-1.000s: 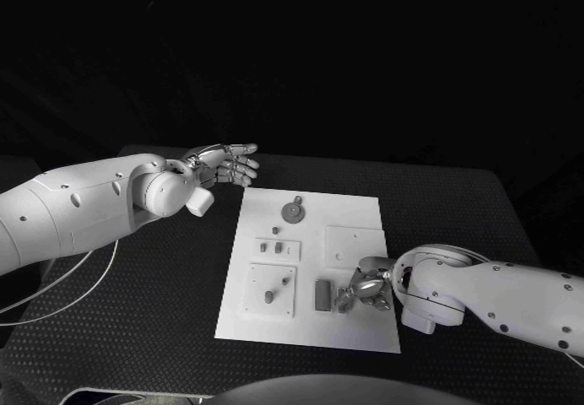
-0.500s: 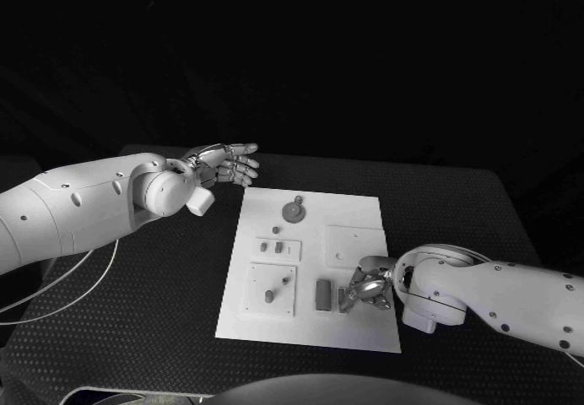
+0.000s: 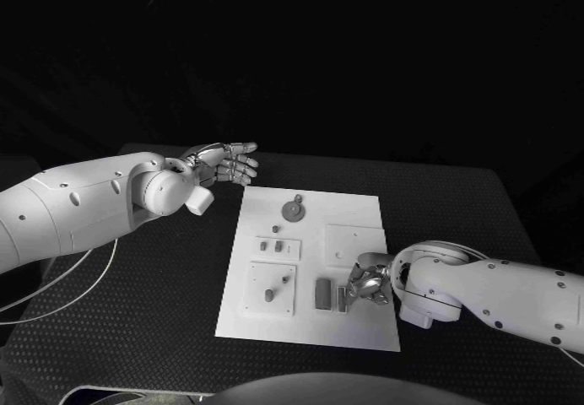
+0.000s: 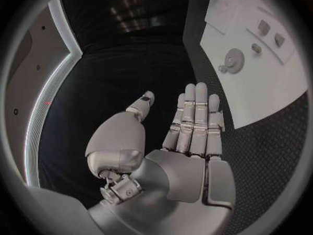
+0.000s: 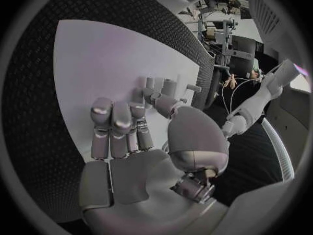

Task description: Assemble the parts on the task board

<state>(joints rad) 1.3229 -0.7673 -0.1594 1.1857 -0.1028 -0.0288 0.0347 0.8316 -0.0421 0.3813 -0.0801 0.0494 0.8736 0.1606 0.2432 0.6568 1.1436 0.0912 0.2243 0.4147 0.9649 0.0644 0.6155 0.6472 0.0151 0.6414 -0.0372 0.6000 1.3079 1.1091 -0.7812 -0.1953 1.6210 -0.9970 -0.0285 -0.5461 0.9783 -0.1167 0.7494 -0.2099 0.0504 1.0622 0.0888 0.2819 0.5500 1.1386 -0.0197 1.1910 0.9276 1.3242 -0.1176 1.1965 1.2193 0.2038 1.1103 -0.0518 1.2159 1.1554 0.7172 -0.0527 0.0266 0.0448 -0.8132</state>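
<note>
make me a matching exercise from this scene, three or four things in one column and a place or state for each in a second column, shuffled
Things:
1. left hand
2. right hand
3. round part
4. task board

Places or states:
A. low over the board's near right part, beside the upright dark parts
B. white plate lying flat in the middle of the table
C. lying at the board's far end
D. held off the board's far left corner, fingers straight, holding nothing

Pairs: 1-D, 2-A, 3-C, 4-B
</note>
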